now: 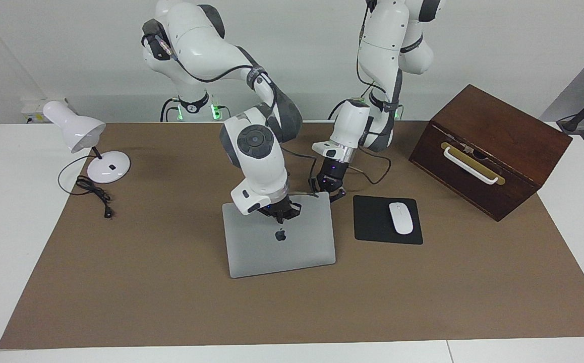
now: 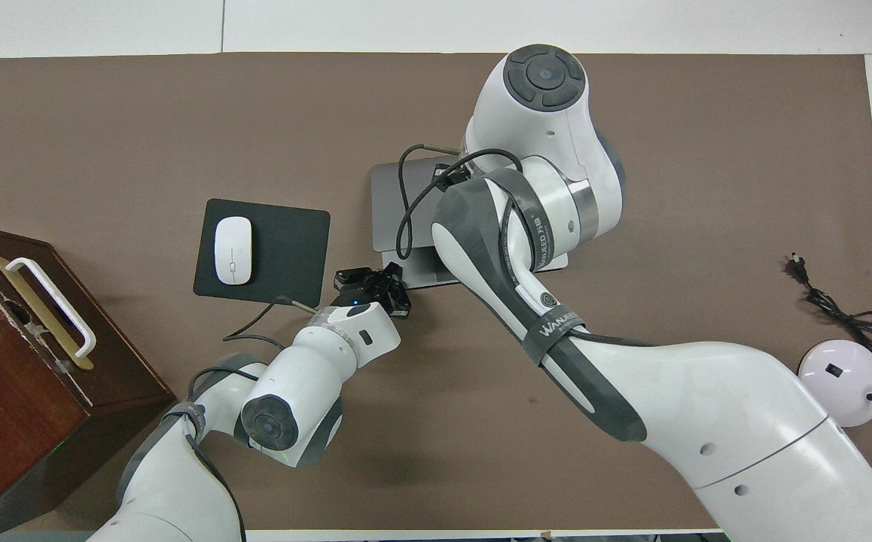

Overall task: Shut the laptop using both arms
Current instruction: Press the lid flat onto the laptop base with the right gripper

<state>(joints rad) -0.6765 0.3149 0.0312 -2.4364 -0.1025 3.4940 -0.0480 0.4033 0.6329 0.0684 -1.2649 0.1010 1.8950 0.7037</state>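
Observation:
The silver-grey laptop (image 1: pixel 292 247) lies mid-table on the brown mat, its lid with the dark apple logo tilted low over the base. A strip of the base shows at the edge nearer the robots in the overhead view (image 2: pixel 425 269). My right gripper (image 1: pixel 283 213) presses on the lid just above the logo, near the lid's free edge; the right arm hides it in the overhead view. My left gripper (image 1: pixel 336 193) is at the lid's corner nearest the mouse pad, and also shows in the overhead view (image 2: pixel 373 287).
A black mouse pad (image 1: pixel 372 224) with a white mouse (image 1: pixel 401 218) lies beside the laptop toward the left arm's end. A dark wooden box (image 1: pixel 493 146) stands past it. A white desk lamp (image 1: pixel 77 132) with its cable (image 1: pixel 95 194) stands toward the right arm's end.

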